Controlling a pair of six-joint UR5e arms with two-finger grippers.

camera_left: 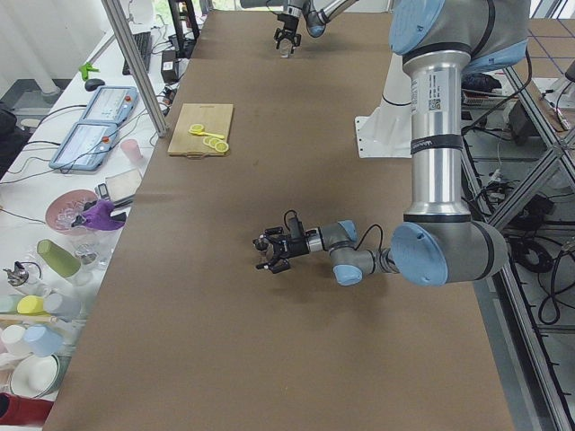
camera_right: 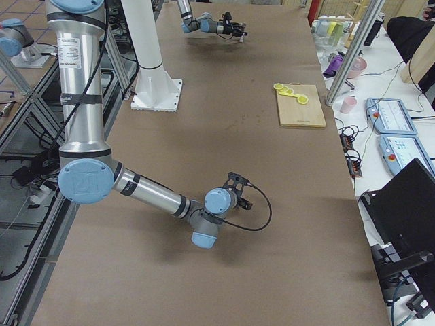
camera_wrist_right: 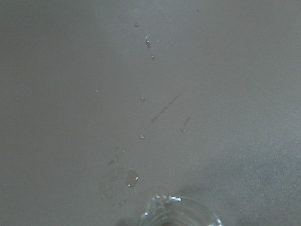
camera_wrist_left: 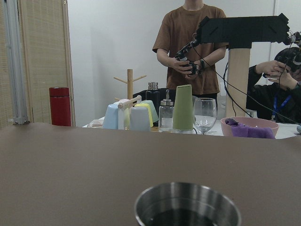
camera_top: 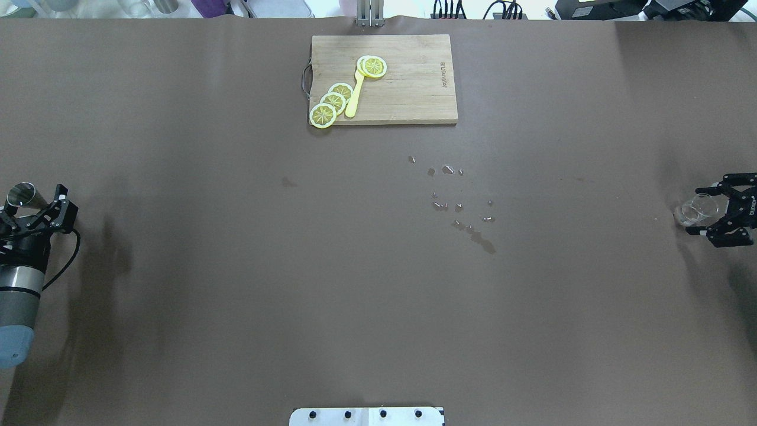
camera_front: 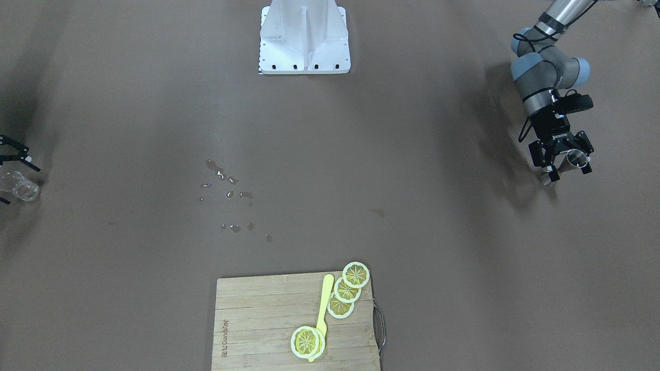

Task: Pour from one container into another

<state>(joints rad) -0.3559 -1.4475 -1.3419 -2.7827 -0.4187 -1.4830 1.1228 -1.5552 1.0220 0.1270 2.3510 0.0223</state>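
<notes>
Only a small brand mark burned into the wooden cutting board [camera_front: 296, 324], near its short edge, shows, too small to read.

Open table [camera_top: 236, 266] mid-span, cutting board [camera_top: 414, 89] far edge, droplets [camera_top: 458, 204]

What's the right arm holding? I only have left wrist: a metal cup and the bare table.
Observer: Nothing yet; a clear glass stands between the right gripper's open fingers at the table's far right end.
Operator: Any spill?
Observer: Yes. Droplets lie mid-table, a bit to the robot's right of centre.
Operator: Anything else on the table?
Observer: A board at the far edge, with lemon slices and a yellow spoon on it.
</notes>
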